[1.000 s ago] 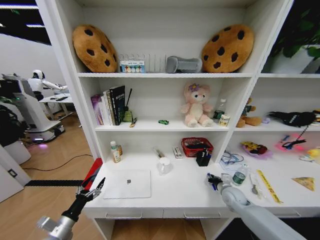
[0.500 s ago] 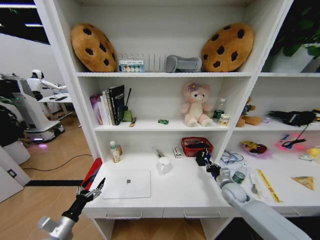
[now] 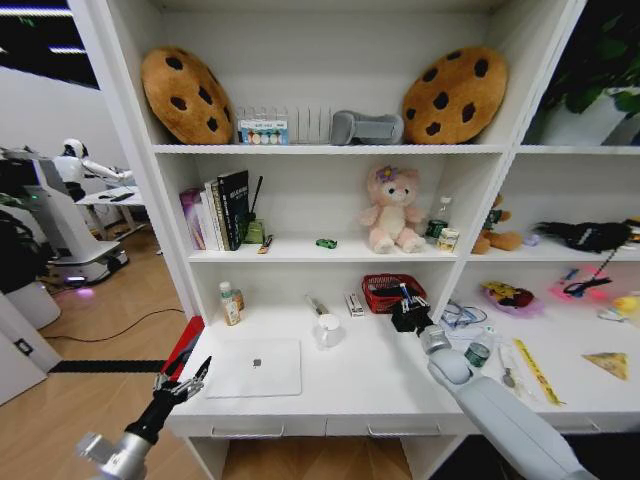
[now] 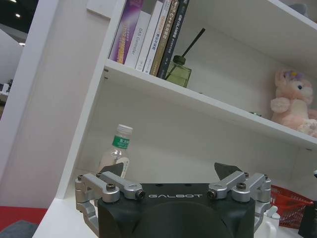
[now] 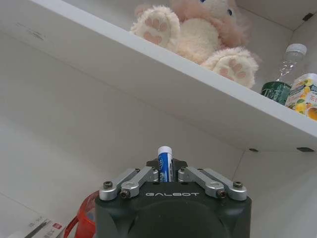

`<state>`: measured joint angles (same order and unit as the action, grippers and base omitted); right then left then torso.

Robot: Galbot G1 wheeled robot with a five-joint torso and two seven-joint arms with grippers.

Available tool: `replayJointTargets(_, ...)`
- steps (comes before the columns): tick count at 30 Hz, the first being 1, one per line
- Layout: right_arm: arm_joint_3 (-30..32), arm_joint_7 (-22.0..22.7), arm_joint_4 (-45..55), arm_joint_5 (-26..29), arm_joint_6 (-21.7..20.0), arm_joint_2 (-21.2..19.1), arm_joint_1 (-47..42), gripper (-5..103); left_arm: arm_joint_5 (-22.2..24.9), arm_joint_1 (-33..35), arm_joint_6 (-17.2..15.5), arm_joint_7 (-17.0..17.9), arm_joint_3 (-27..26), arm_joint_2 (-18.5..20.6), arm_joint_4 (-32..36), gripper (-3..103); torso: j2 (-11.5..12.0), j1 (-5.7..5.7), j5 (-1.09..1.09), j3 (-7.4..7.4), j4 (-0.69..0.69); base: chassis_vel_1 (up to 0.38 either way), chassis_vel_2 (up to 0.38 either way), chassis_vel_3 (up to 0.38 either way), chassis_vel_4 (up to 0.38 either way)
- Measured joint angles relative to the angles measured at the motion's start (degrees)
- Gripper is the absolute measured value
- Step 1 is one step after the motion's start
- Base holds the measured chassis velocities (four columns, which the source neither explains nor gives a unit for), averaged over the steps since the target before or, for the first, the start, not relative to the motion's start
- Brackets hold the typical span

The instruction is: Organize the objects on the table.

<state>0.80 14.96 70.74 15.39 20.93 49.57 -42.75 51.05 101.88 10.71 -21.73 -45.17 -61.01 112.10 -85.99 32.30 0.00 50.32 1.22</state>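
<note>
Blue-and-white pen clamped upright between the closed fingers of the right claw, tip poking up past the knuckles, long axis running along the claw's own reach. Held above the back of the white surface, right over the black pen holder, which seems the likely drop spot, and just at 5 o'clock of the red basket. Directly overhead, the shelf board carrying the pink plush bear: little headroom, so any lift looks tight, with lowering or pulling back toward 6 o'clock the freer paths. At 9 o'clock of the claw, a clear cup; at 4 o'clock, a small green-labelled bottle.

Farther out, silver laptop flat near the front edge at 8 o'clock, yellow wedge far off at 3 o'clock, tiny green car up on the bear's shelf.

Left claw spread apart, holding nothing, parked off the surface's front-left corner, nearer the laptop than the right one is. Plenty of bare surface between laptop and pen holder.
</note>
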Motion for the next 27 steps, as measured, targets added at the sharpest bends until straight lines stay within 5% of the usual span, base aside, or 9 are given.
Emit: replayJointTargets(27,-7.29,-2.31,-18.61,1.68,5.03,4.56,11.72,12,0.54,-0.68,0.12,0.58,-0.12,0.99,-0.78,100,0.00,-0.01,0.00,0.00,-0.01,0.000,0.000,0.000,0.000)
